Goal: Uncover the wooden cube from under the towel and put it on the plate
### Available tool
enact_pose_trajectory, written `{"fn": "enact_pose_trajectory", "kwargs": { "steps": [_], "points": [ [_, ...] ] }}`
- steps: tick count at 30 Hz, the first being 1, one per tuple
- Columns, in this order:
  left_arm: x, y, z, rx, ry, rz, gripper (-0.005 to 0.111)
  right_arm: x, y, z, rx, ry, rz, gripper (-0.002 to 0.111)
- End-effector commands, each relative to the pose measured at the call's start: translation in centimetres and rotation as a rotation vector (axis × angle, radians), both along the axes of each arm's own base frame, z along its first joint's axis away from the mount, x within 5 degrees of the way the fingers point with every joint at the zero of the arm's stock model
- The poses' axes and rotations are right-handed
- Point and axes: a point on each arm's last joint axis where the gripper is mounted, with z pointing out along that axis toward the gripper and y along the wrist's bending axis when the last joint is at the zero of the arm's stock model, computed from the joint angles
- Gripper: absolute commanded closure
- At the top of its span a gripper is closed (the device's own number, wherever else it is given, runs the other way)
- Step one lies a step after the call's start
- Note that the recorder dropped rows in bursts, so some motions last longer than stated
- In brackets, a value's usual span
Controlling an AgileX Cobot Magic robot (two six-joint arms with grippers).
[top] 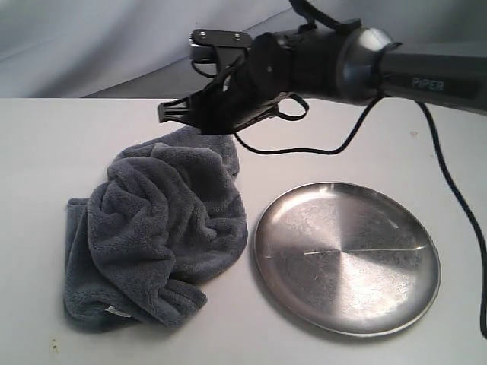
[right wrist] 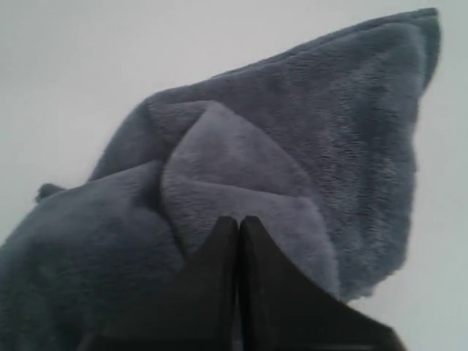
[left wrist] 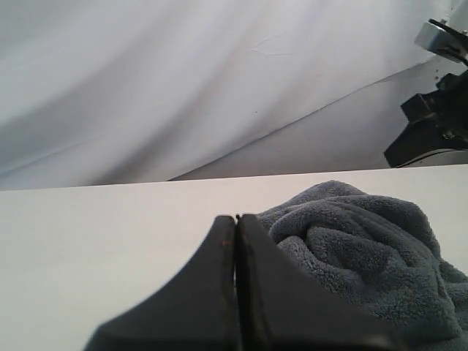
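Right fingers (right wrist: 212, 292) together over towel (right wrist: 307, 131); plate (top: 346, 255) solely in exterior view.

Plush cloth beside polished metal
We see the towel (top: 160, 236) as fluffy grey pile, matt all over; the plate (top: 346, 255) is shiny silver metal with faint radial brush marks; the table (top: 46, 144) looks smooth and matt white.

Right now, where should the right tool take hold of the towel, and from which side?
Probably the raised fold at the far side of the towel, coming from above. The cloth lies bunched in thick ridges there, easy to pinch, and the right tool hangs over that edge, shut, so it must open first.
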Motion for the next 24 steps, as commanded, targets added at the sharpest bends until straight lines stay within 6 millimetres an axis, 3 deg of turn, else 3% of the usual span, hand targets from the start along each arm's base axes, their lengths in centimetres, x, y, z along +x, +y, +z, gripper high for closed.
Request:
{"fn": "enact_pose_trajectory", "kwargs": {
  "steps": [1,8,13,17,24],
  "points": [
    [0.0,0.0,-0.1,-0.005,-0.002,-0.005,0.107,-2.3,2.7,1.2,-0.017,-0.016,0.116,0.108],
    [0.0,0.0,-0.1,-0.005,-0.002,-0.005,0.107,-8.2,5.9,1.6,-0.017,0.101,0.462,0.108],
    [0.0,0.0,-0.1,-0.005,-0.002,-0.005,0.107,-11.6,5.6,0.8,-0.130,0.217,0.625,0.108],
    [0.0,0.0,-0.1,-0.005,-0.002,-0.005,0.107,-14.4,3.9,-0.2,-0.169,0.227,0.651,0.108],
    [0.0,0.0,-0.1,-0.005,-0.002,-0.005,0.107,-17.1,-1.6,-2.7,-0.249,0.239,0.603,0.108]
  ]
}}
